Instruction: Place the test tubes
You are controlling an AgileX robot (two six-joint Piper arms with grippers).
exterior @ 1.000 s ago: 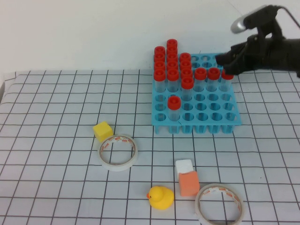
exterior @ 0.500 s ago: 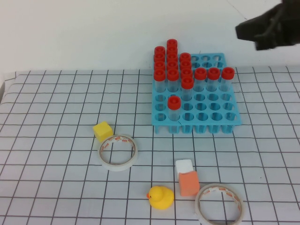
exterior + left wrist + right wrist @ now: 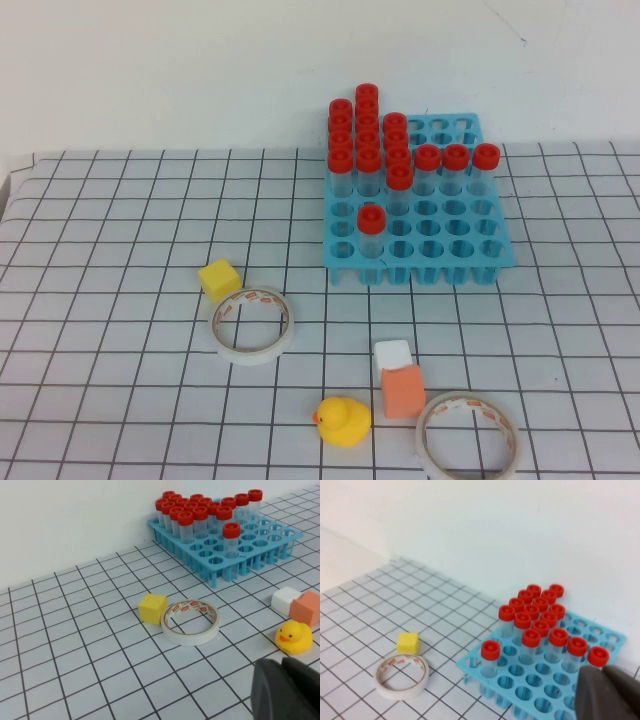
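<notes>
A blue test tube rack [image 3: 420, 235] stands at the back right of the table, holding several red-capped tubes [image 3: 368, 130] upright in its rear and left holes. One tube [image 3: 372, 228] stands alone nearer the front. The rack [image 3: 235, 545] also shows in the left wrist view and the rack [image 3: 520, 680] in the right wrist view. Neither arm appears in the high view. My left gripper [image 3: 285, 687] is shut and empty, held back outside the high view. My right gripper [image 3: 610, 692] is shut and empty, drawn back away from the rack.
On the gridded table lie a yellow cube [image 3: 220, 279], a tape roll [image 3: 252, 323], a rubber duck [image 3: 343, 421], a white block [image 3: 393, 354] against an orange block [image 3: 404, 391], and a second tape roll [image 3: 468, 436] at the front edge.
The right arm has drawn back from the rack's right end and left the high view, its gripper closing. A tube stands where it was. Nothing else moved.
</notes>
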